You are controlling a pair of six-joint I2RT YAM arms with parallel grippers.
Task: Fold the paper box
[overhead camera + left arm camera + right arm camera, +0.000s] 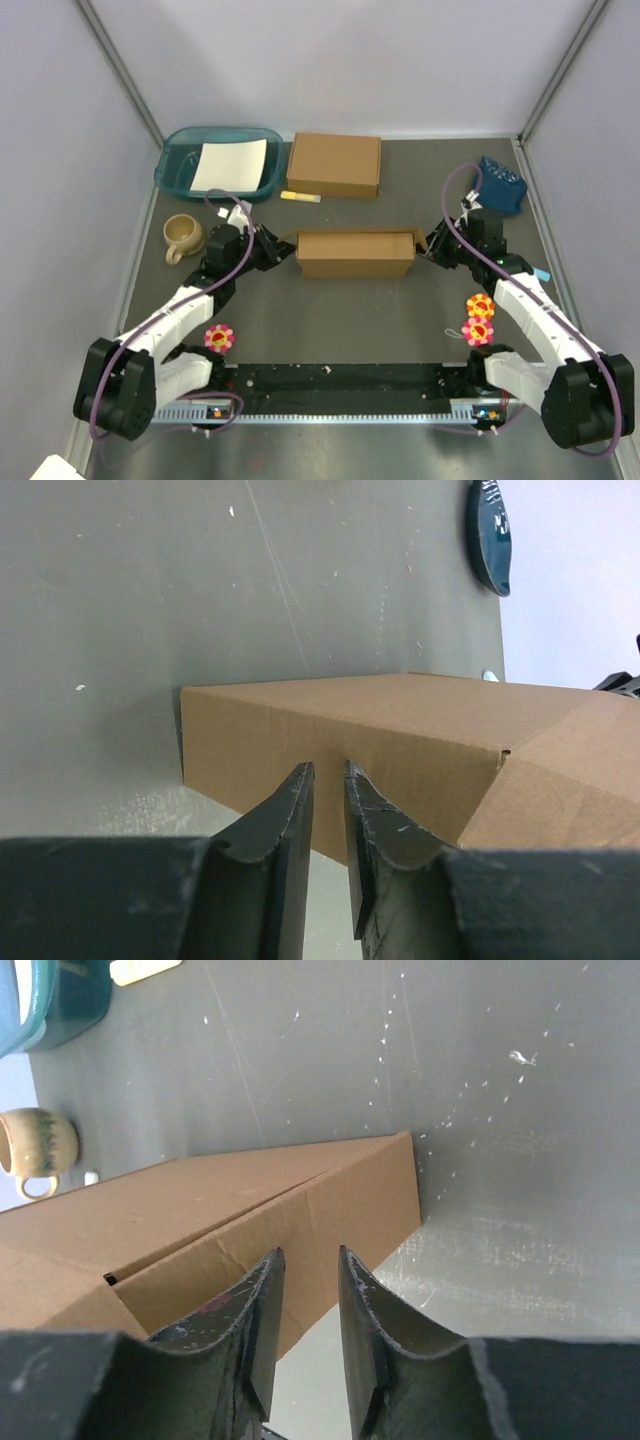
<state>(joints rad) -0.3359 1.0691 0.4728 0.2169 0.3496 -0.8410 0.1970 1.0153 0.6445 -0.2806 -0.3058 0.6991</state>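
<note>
The paper box (355, 253) sat in the middle of the grey desk (350, 330), a shallow rectangular shape of plain brown cardboard, matte, with crisp creased edges. It lay with its long side across the desk, between the two arms. From above, a small corner of cardboard stuck out at the far corner of each short end.

The left hand (284, 249) pointed at the box's left end, its two dark, curved fingers (290, 810) parted by a narrow gap with nothing between them; the tips stood right at the cardboard wall, and I could not tell whether they touched it. The right hand (426, 247) faced the opposite end the same way, its scuffed black fingers (365, 1300) slightly apart and likewise grasping nothing. In the right wrist view a thin slot showed where one panel met the next at the box's corner.

Behind the box lay a second, closed brown cardboard box (334, 165) with a short yellow stick (300, 196) in front of it. To the left was a glossy teal plastic tray (172, 170) holding a white paper sheet (230, 165), and nearer the left arm a rounded beige ceramic mug (183, 235)
</note>
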